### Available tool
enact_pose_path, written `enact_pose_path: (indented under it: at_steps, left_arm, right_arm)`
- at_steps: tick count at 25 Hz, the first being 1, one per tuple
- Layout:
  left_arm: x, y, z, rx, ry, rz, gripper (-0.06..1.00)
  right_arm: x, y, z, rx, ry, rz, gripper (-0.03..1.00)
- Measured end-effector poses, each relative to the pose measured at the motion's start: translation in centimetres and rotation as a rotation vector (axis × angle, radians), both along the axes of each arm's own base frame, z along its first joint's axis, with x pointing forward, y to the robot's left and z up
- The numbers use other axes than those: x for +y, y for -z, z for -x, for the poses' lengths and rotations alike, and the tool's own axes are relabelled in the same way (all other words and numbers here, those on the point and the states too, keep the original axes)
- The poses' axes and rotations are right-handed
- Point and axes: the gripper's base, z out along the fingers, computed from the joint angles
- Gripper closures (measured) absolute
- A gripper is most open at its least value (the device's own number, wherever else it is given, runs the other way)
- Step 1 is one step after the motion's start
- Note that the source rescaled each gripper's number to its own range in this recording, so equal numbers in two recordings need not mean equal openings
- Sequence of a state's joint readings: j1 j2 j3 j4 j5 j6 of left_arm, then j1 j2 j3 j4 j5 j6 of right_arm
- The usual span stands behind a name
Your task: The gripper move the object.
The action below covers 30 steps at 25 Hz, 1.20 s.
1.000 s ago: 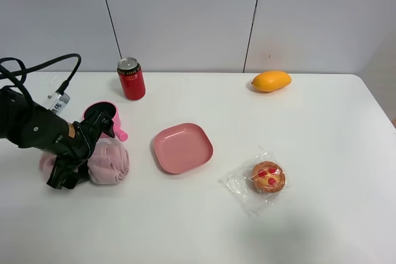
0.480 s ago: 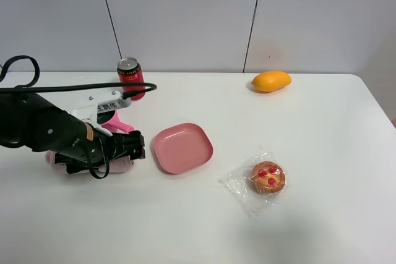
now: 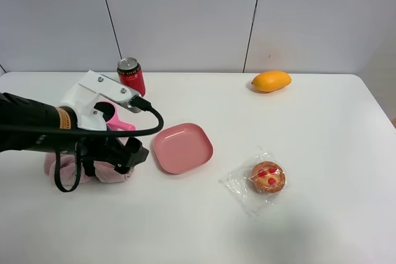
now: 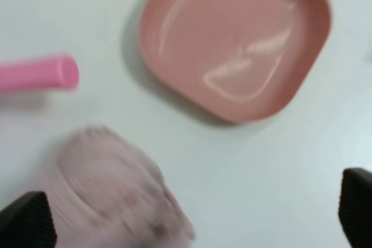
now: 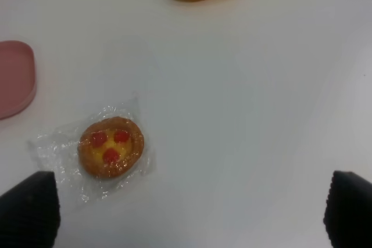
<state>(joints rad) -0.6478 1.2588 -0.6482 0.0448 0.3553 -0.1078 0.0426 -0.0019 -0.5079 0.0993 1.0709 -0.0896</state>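
Exterior high view: at the tabletop's [image 3: 322, 128] left side the rolled pink towel [image 3: 110, 175] lies under the left claw [image 3: 127, 154], whose jaws stand wide apart and grip nothing, the pink plate [image 3: 182, 147] just beside, while the right claw [image 5: 189, 210], seen only by its wrist camera, is equally spread.

A thick black arm [image 3: 31, 133] carries a white bracket [image 3: 99, 94], looping black cables [image 3: 150, 125], a tan band [image 3: 64, 118] and a black gripper [image 3: 132, 156].
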Motion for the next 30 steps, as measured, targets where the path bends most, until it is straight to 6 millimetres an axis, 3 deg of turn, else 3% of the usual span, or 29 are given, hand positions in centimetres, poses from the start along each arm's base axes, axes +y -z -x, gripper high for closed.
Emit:
enact_pose_path:
  at_steps: [14,25,30]
  left_arm:
    - [3.8,-9.6,3.9,-0.278,0.069,-0.018,-0.04]
    - [12.2,-16.8,11.0,-0.424,-0.085,-0.211,-0.04]
    - [13.6,-17.6,12.4,-0.417,-0.120,-0.221,-0.04]
  right_arm:
    - [0.0,0.0,0.0,0.000,0.000,0.000,-0.03]
    - [0.0,0.0,0.0,0.000,0.000,0.000,-0.03]
    - [0.0,0.0,0.0,0.000,0.000,0.000,-0.03]
